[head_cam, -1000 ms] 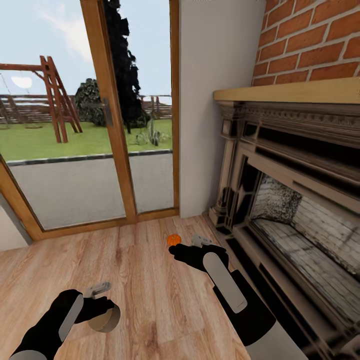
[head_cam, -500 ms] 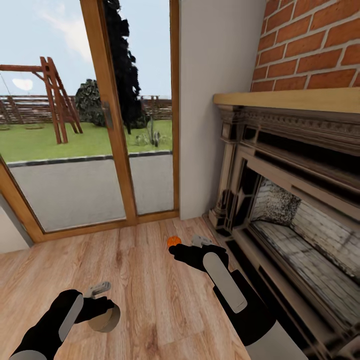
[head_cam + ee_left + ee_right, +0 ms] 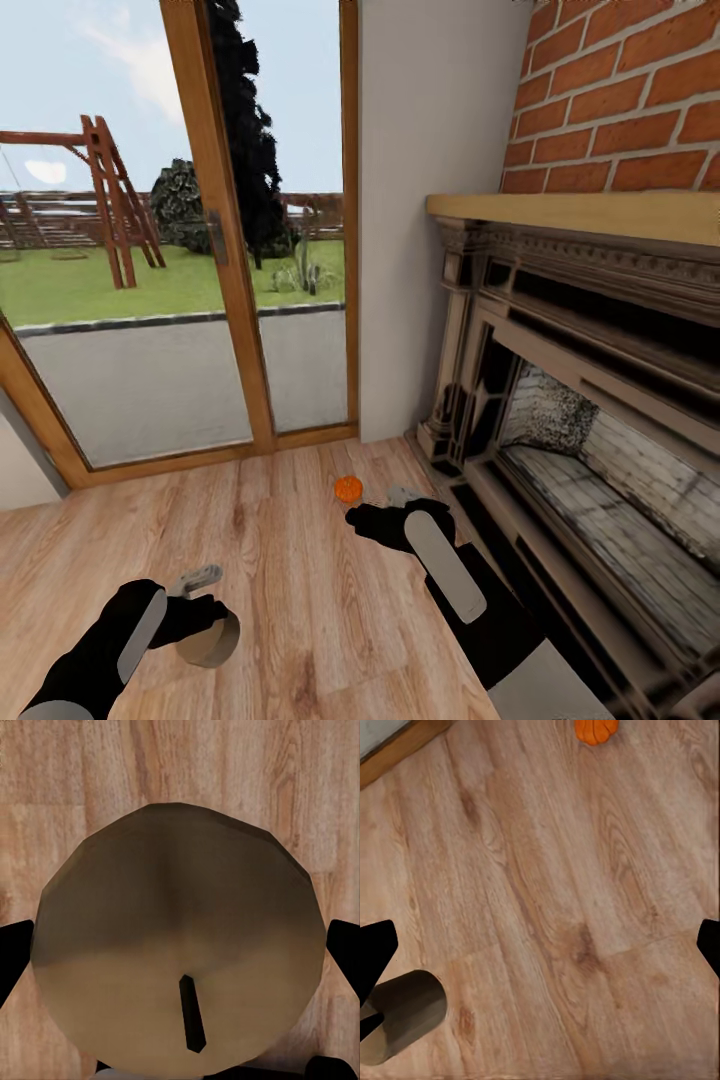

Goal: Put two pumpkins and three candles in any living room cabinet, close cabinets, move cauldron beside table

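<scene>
Looking down from the head view, open wood floor (image 3: 290,560) runs between the glass door (image 3: 180,300) at the back and the fireplace (image 3: 590,420) along the right, whose hearth edge lies just beside the right arm. A small pumpkin (image 3: 348,488) sits on the floor near the white wall's corner, just ahead of the right gripper (image 3: 385,508), which reaches forward, low and apart from it. The left gripper (image 3: 205,615) is low at the near left, bent inward, clamped on a candle (image 3: 210,640)

From the left wrist, the candle (image 3: 176,952) with its dark wick sits between the two dark fingertips (image 3: 15,960), over bare planks

From the right wrist, the spread fingertips (image 3: 376,949) frame empty floor (image 3: 555,915); the pumpkin (image 3: 597,729) lies beyond them, the candle (image 3: 401,1016) off to one side
</scene>
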Controlling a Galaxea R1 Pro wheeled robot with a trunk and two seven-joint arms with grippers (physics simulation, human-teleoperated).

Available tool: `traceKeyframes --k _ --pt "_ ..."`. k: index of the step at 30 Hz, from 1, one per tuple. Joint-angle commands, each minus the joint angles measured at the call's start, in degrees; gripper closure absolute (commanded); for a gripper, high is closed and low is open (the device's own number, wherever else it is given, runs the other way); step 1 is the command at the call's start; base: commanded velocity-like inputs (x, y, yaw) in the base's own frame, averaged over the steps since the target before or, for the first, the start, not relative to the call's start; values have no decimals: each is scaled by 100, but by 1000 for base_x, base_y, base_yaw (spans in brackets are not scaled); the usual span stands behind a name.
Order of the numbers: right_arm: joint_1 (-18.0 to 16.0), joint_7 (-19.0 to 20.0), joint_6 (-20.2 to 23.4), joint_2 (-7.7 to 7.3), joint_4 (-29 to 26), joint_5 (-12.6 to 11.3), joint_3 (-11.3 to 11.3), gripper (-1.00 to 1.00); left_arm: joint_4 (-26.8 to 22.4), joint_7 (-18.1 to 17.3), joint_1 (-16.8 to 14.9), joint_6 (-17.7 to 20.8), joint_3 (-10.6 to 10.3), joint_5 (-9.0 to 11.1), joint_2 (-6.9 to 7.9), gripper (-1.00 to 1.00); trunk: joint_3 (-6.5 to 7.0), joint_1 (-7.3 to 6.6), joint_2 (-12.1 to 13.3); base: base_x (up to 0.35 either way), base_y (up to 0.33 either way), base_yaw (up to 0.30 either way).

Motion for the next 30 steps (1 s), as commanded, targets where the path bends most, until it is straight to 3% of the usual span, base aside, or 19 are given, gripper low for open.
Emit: traceKeyframes --k 1,4,7,10,13,17,21,25,30 --pt "-1 -5 3 -3 85 3 -8 -100 1 2 0 1 -4 -5 10 100 19 -23 42 0 0 0" --pt "0 -19 18 -70 216 5 -33 -100 116 25 0 -34 -9 -17 84 100 72 -89 162 0 0 0" --pt "16 -36 -9 -244 262 8 -42 -100 415 28 0 -71 -10 -30 167 100 126 -154 282 0 0 0" --pt "381 -54 -40 -389 320 34 -45 -100 596 34 6 -254 -10 -38 235 100 180 -220 403 0 0 0" --pt "891 -39 -61 -432 369 62 -67 -100 1047 40 8 -735 -15 -34 378 100 234 -286 523 0 0 0" --pt "1276 -24 -324 -500 386 98 -83 -100 1794 44 9 -1476 -9 -45 434 100 306 -374 683 0 0 0" --pt "1614 11 -720 -869 419 140 -71 -100 2231 55 9 -2011 -24 -47 449 100 378 -462 844 0 0 0" --pt "1712 27 -1211 -1045 817 135 -34 -100 2718 61 9 -2552 -52 -47 449 100 449 -550 1004 0 0 0" --pt "1734 305 -1370 -1012 1616 159 64 -100 3323 62 9 -3277 -88 -53 427 100 539 -660 1205 0 0 0"
